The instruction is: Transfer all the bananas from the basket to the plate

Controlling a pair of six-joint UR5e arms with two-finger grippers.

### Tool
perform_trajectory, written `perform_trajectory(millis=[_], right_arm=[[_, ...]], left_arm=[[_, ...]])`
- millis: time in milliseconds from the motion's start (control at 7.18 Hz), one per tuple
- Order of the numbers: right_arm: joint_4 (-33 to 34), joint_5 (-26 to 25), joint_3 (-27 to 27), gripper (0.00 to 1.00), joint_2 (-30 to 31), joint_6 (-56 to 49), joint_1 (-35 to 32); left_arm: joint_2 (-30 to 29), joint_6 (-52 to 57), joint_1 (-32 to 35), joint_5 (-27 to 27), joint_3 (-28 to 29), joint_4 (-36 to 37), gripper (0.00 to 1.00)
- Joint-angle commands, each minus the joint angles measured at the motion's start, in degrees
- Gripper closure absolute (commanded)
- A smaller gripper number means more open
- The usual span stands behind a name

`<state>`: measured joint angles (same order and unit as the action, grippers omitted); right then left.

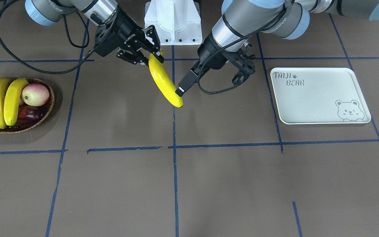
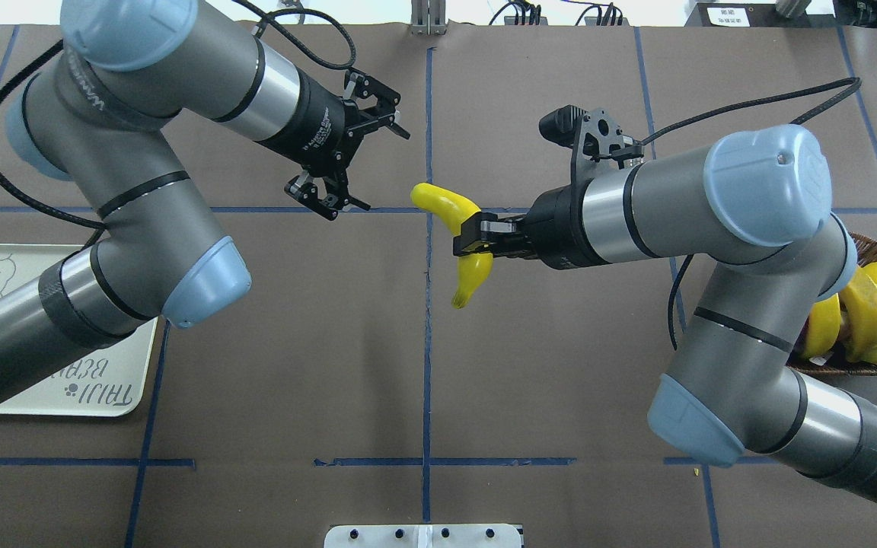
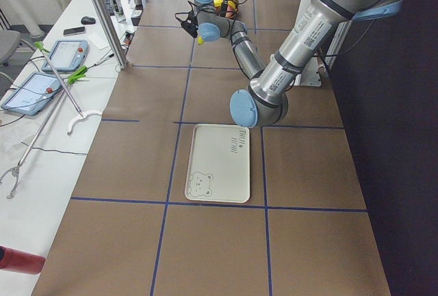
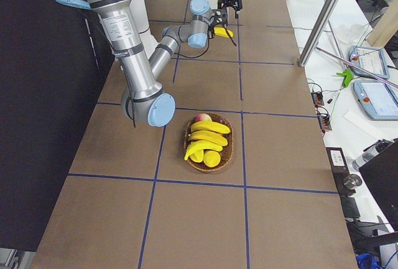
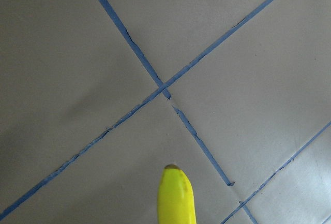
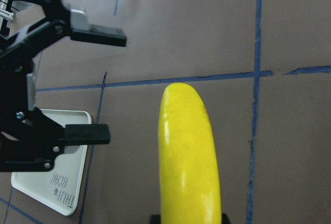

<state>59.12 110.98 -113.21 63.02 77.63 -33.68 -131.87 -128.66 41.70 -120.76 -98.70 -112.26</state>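
Note:
My right gripper [image 1: 147,54] is shut on the stem end of one yellow banana [image 1: 165,83], held in the air over the table's middle; it also shows as banana [image 2: 471,237]. My left gripper [image 2: 377,167] is open just beside the banana's free end, fingers spread, nothing between them. In the front view one left fingertip [image 1: 180,91] overlaps the banana; whether it touches I cannot tell. Three more bananas [image 1: 2,100] lie in the wicker basket [image 1: 28,127] at the table's right end. The white plate [image 1: 319,95] sits bare at the left end.
A pink-cream round fruit [image 1: 35,94] and a dark purple item [image 1: 28,114] share the basket. The white robot base [image 1: 173,21] stands at the table's back edge. Blue tape lines cross the brown tabletop.

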Motion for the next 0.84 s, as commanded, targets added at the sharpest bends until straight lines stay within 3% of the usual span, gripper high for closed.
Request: perform_trajectory(millis=[0, 697], right_arm=[[0.0, -0.5, -0.2, 1.0, -0.9, 0.1, 0.5], [0.0, -0.5, -0.3, 1.0, -1.6, 0.1, 0.9]], left_arm=[[-0.3, -0.3, -2.1, 1.1, 0.4, -0.1, 0.0], [-0.4, -1.6, -4.6, 3.5, 0.7, -0.1, 0.03]])
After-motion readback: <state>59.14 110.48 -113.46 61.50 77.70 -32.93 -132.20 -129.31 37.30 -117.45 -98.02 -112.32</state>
